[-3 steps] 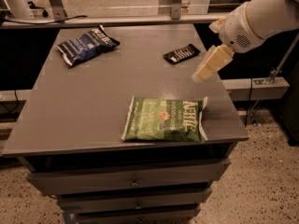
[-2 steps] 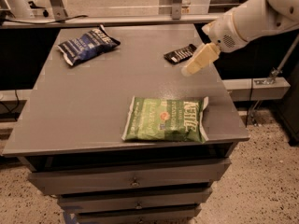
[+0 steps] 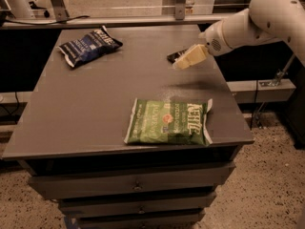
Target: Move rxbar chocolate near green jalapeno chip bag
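Observation:
The rxbar chocolate (image 3: 172, 57) is a small black wrapper lying at the far right of the grey table (image 3: 95, 113); only its left end shows, the rest is hidden behind my gripper. My gripper (image 3: 182, 63), cream-coloured on a white arm reaching in from the right, hangs just above and in front of the bar. The green jalapeno chip bag (image 3: 167, 122) lies flat near the table's front edge, well in front of the bar and apart from it.
A dark blue chip bag (image 3: 89, 44) lies at the far left of the table. Drawers (image 3: 136, 185) sit under the tabletop. A metal rail (image 3: 119, 20) runs behind the table. The floor is speckled.
My gripper has moved left and toward the far side, from beside the bar's right to over it, now covering most of the bar. The bags have not moved.

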Controlling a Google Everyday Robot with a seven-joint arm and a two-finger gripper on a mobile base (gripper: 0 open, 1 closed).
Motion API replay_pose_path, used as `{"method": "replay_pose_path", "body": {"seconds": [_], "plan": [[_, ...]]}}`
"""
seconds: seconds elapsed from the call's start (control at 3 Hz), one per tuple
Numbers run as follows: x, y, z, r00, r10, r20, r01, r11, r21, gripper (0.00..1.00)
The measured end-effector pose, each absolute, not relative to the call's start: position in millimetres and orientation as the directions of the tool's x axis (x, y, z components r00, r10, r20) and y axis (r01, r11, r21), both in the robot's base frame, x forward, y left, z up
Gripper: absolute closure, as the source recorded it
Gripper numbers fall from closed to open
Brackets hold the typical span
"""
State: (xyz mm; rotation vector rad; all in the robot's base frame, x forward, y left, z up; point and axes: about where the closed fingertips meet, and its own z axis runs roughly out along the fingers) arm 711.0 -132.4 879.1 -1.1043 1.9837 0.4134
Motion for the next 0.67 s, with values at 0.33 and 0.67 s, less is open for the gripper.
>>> {"method": "replay_pose_path", "body": {"seconds": [0.33, 0.67], "plan": [[734.9, -137.1, 859.7, -0.320, -0.540, -0.779, -0.801, 0.593, -0.082, 0.00], [753.1, -152.9, 845.9, -0.343, -0.538, -0.770, -0.778, 0.622, -0.088, 0.00]]}}
